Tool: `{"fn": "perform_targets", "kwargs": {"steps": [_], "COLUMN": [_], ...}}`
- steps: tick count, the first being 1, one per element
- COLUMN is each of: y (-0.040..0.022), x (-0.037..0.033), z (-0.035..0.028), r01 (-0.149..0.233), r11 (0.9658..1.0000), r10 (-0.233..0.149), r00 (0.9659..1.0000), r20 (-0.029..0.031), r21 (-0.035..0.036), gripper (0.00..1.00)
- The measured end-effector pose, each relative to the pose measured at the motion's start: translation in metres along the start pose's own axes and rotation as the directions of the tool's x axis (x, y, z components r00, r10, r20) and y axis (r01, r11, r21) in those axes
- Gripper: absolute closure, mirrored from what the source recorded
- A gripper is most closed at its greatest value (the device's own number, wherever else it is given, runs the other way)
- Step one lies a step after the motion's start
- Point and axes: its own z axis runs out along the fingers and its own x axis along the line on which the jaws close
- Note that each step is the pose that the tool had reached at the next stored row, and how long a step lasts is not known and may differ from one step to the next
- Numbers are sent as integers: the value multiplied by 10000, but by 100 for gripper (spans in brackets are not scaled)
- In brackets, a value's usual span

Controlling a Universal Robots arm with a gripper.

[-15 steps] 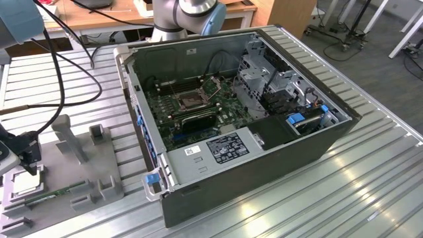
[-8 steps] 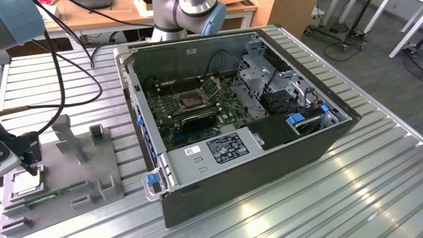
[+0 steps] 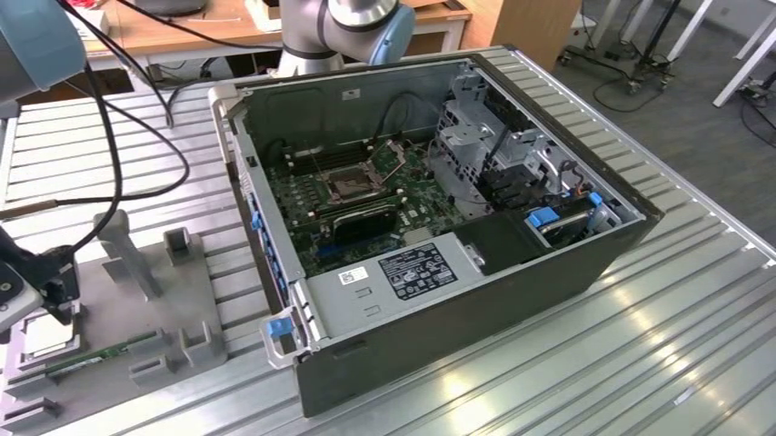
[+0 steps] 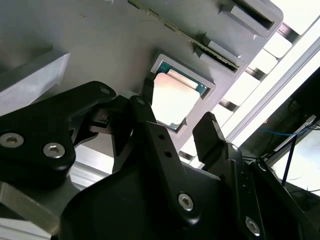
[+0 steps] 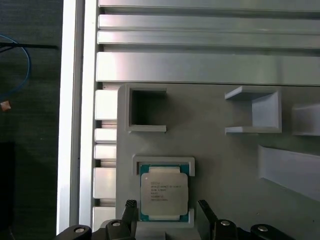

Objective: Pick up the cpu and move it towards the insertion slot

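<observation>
From my console I see the grey, blue-capped robot arm reaching over from the top of the exterior view, with a second link at the upper left. Its wrist is dropped low at the frame's lower left edge, trailing black cables. The black two-fingered gripper points down at the flat grey fixture plate on the ribbed metal table.

In the first wrist view, the small thin square cpu, silvery on top with a green rim, lies flat in its raised grey nest on that plate. The claw is partly open. One black fingertip stands on each side of the nest, and I see neither pressing on the chip. The second wrist view shows the same straddle, with the cpu seated between the finger ends.

The insertion slot, a dark square socket in a silver bracket, sits on the green motherboard inside the open dark computer case. It is at the middle of the exterior view, well apart from the gripper. A long green memory stick lies on the plate near the claw.
</observation>
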Motion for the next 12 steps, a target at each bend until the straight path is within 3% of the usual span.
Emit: {"fn": "perform_targets", "kwargs": {"steps": [6,12], "y": [11,14], "x": [0,0], "z": [25,42], "r01": [-51,-416], "r11": [10000,9991], "r10": [51,416], "r00": [10000,9991], "r20": [1,8], "r21": [0,1], "gripper": [41,41]}}
